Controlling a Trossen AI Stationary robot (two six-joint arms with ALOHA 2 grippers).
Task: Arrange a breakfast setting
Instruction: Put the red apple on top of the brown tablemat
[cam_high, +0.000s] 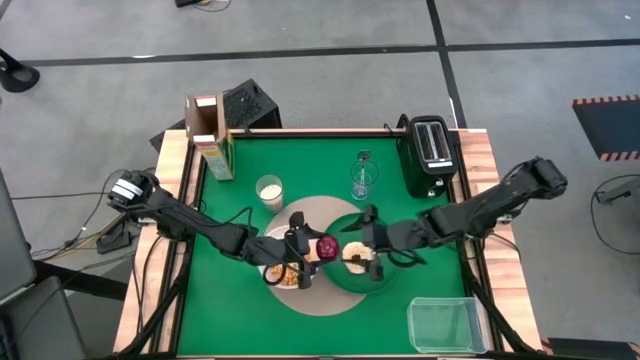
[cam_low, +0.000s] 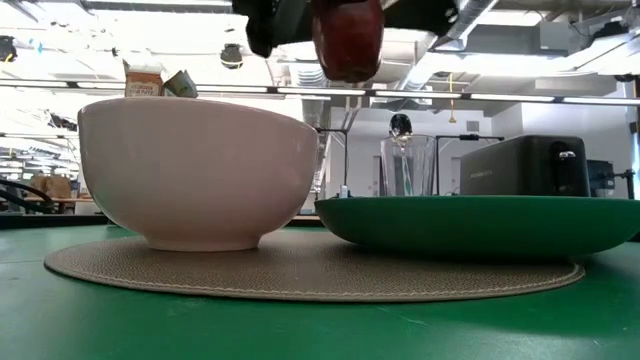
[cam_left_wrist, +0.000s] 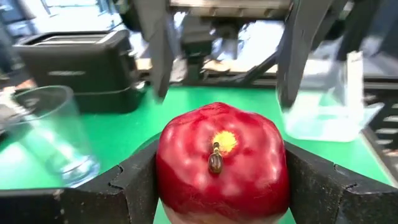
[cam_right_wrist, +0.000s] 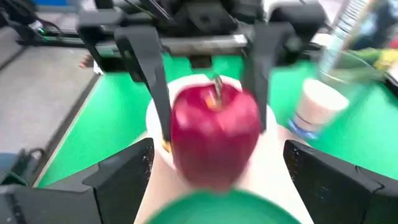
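Note:
My left gripper (cam_high: 312, 247) is shut on the red apple (cam_high: 328, 247), above the round tan mat (cam_high: 318, 215). The apple also shows in the low view (cam_low: 348, 35). My right gripper (cam_high: 362, 242) is open and faces the apple from the right, close to it without touching. The white bowl (cam_low: 195, 170) and the dark-green plate (cam_low: 480, 222) rest on the mat. The toasted bread (cam_high: 357, 262) lies on the plate. The clear glass (cam_high: 364, 180) stands at the far side with the spoon (cam_high: 363, 158) sticking out of it. The small white cup (cam_high: 268, 190) stands left of the glass. My left gripper pinches the apple by two opposite sides (cam_left_wrist: 166, 168) between its two fingers. The stem end (cam_left_wrist: 216, 155) faces back toward the wrist. The fingers come about level from the table's left. The apple is lifted clear, above the mat between bowl and plate.
A black toaster (cam_high: 430, 152) stands at the far right. A cereal carton (cam_high: 212, 135) stands at the far left corner. A clear plastic tub (cam_high: 445, 325) sits at the near right corner.

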